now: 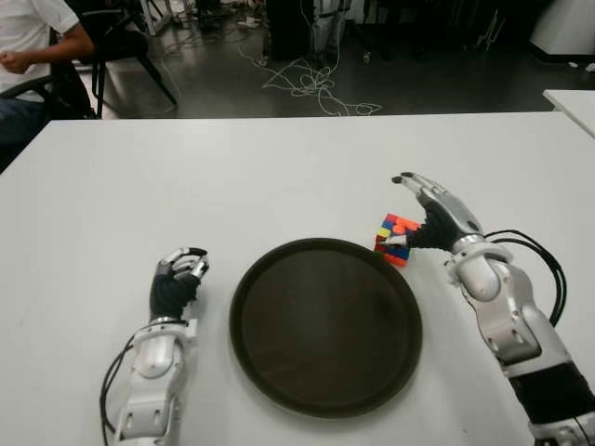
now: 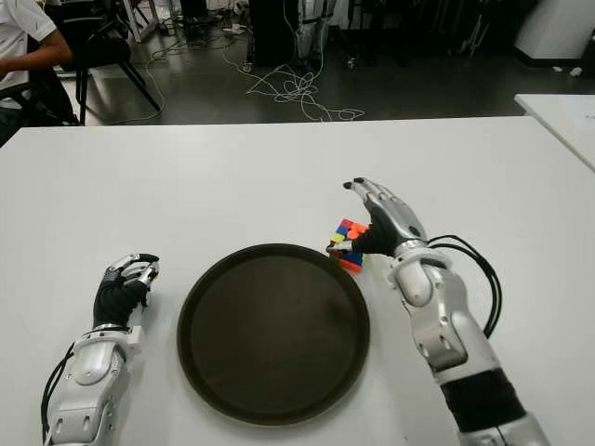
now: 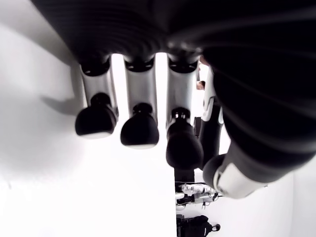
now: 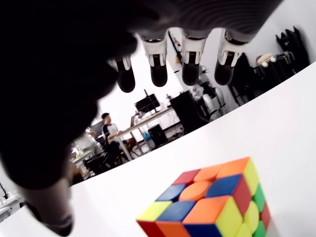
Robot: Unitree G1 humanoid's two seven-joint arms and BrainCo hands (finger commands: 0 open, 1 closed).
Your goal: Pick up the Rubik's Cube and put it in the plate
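- Now, at your far left the left hand (image 1: 178, 275) shows beside the plate (image 1: 325, 325), fingers curled, gripping nothing.
- Centre, the dark round plate sits on the white tabletop (image 1: 279, 177).
- Right of it, the Rubik's Cube (image 1: 396, 239) stands on the tabletop just beside the plate's rim.
- Your right hand (image 1: 429, 216) is at the cube with fingers spread above it, thumb near its side; no grip closed.

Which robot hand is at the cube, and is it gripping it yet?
The right robot hand: it is beside the cube at the plate's far right rim, fingers spread, not gripping. The left robot hand shows curled, left of the plate.
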